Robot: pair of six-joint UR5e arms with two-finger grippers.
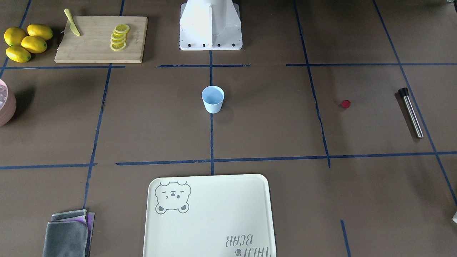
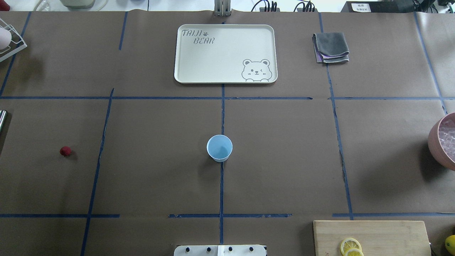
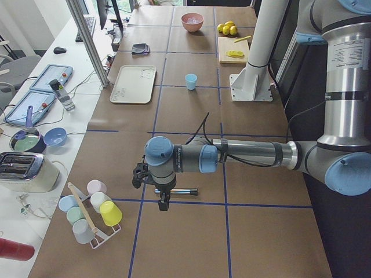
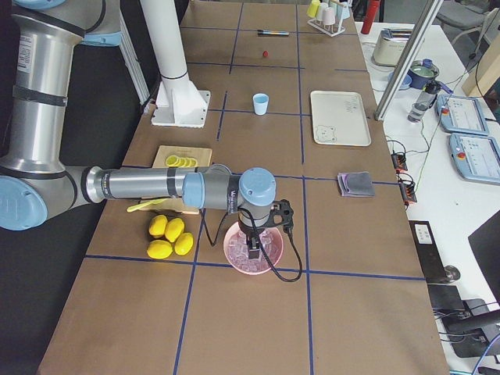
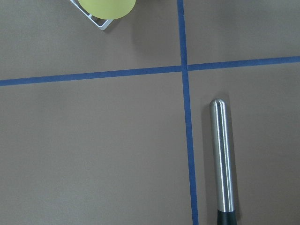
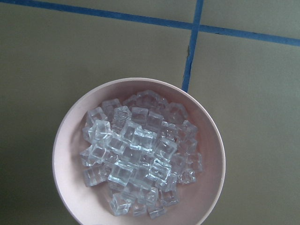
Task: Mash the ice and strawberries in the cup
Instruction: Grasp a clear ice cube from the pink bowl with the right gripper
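Note:
The light blue cup (image 1: 212, 99) stands upright and empty at the table's centre; it also shows in the overhead view (image 2: 219, 148). One dark red strawberry (image 1: 345, 104) lies alone on my left side (image 2: 65, 151). The ice (image 6: 140, 154) fills a pink bowl (image 6: 70, 187) at my far right (image 2: 435, 142). A steel muddler (image 5: 221, 154) lies on the table near the left end (image 1: 411, 112). My left gripper (image 3: 164, 205) hangs above the muddler; my right gripper (image 4: 255, 254) hangs over the bowl of ice. I cannot tell whether either is open or shut.
A cream bear tray (image 2: 225, 53) lies beyond the cup, with a folded grey cloth (image 2: 331, 47) to its right. A cutting board (image 1: 101, 39) holds lemon slices (image 1: 119, 37) and a yellow knife (image 1: 72, 23), with whole lemons (image 1: 26, 42) beside it. A rack of cups (image 3: 93, 211) stands at the left end.

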